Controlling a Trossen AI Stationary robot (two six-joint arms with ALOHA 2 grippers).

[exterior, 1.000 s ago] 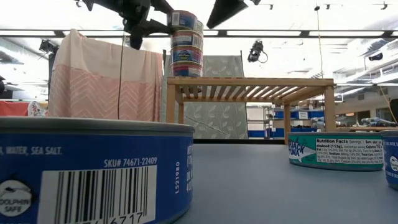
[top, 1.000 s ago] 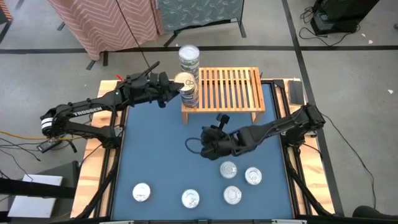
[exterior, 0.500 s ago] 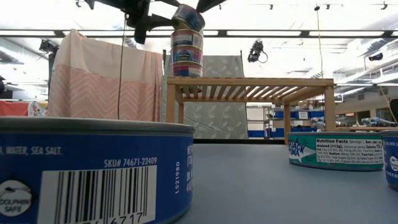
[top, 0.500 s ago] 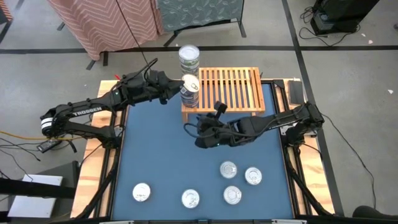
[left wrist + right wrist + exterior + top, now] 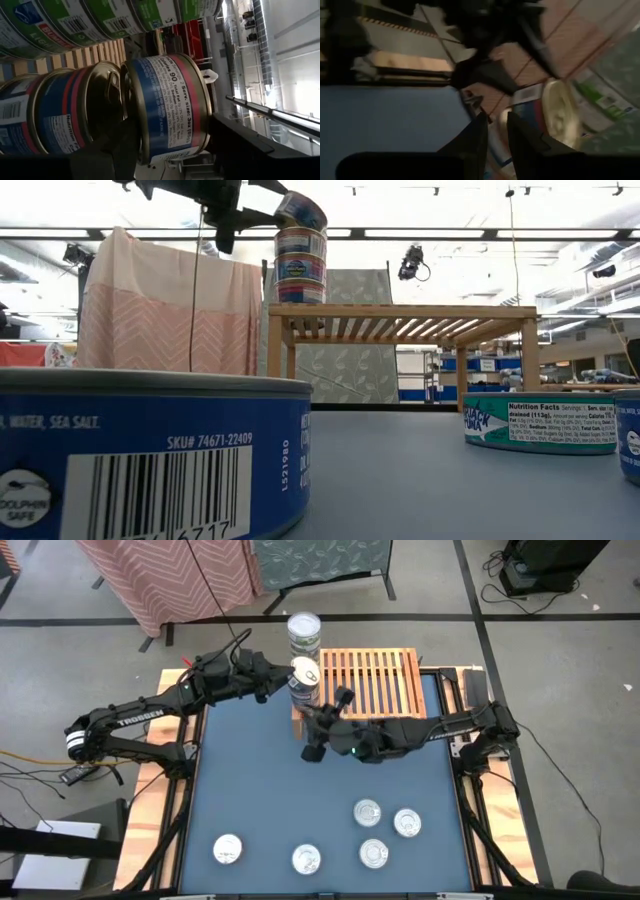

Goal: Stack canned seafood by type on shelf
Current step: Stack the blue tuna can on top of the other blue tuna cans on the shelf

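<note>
On the left end of the light-wood shelf stand two stacks of canned seafood, a far stack and a near stack. The near stack's top can, blue and red labelled, sits tilted, with my left gripper part open around it from the shelf's left side. My right gripper hovers in front of the shelf's near left corner; its fingers are a narrow gap apart with nothing between them. Several silver-topped cans lie on the blue table near its front edge. My left gripper has the top can between its two fingers, one over the lid and one under the bottom face. The fingers come level from the table's left. The can is tilted, its right side lower and on the can beneath it.
Loose cans stand at the near left, near middle and near right. The rest of the slatted shelf top is bare. A pink patterned cloth hangs beyond the table's far left.
My right gripper has risen and gone toward the table's far left, from mid-table to the shelf's near left corner. The near stack's top can, level a second ago, now sits tilted in my left gripper, which has rolled a little.
</note>
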